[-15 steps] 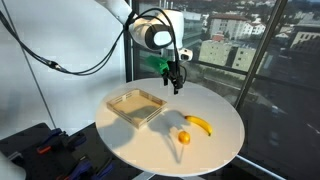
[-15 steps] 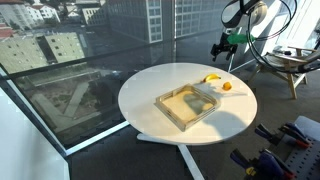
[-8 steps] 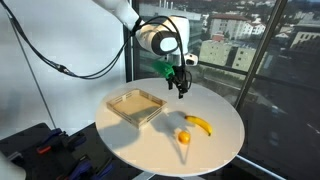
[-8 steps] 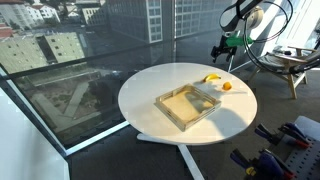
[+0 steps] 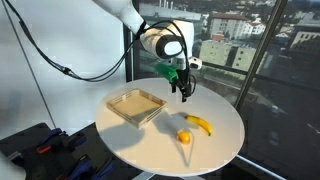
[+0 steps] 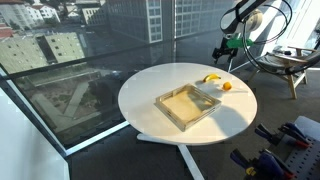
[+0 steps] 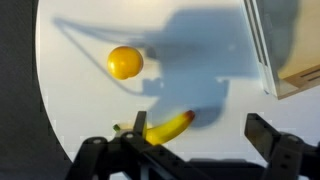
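Banana (image 5: 200, 124) under open claw (image 5: 184, 95), not touching.

In an exterior view, the gripper (image 5: 185, 97) hangs above a round white table (image 5: 150, 145), its jaws apparently parted, though they show small here. Below it, nearer the camera, lie a banana (image 5: 200, 124) and, just beside it, an orange (image 5: 184, 137). A shallow wooden tray (image 5: 135, 106) sits apart from them on the table.
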### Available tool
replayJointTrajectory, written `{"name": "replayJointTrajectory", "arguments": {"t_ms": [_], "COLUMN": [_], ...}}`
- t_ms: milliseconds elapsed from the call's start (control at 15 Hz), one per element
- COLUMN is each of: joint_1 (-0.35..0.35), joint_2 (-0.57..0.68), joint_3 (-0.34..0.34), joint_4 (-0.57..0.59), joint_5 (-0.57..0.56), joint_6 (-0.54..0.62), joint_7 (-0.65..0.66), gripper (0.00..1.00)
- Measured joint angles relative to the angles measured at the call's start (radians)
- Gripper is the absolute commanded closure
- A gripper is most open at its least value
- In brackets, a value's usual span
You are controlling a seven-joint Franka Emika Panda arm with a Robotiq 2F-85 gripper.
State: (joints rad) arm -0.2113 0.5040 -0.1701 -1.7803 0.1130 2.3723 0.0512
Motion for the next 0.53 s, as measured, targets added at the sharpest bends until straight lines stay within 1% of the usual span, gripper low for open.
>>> {"name": "replayJointTrajectory", "arguments": {"t_ms": [533], "joint_1": [-0.029], "joint_2": [0.015], "joint_3": [-0.001], "joint_4": [0.001], "joint_5": [0.0], "joint_6": [-0.01], "joint_7": [0.0], "gripper": [0.0]}}
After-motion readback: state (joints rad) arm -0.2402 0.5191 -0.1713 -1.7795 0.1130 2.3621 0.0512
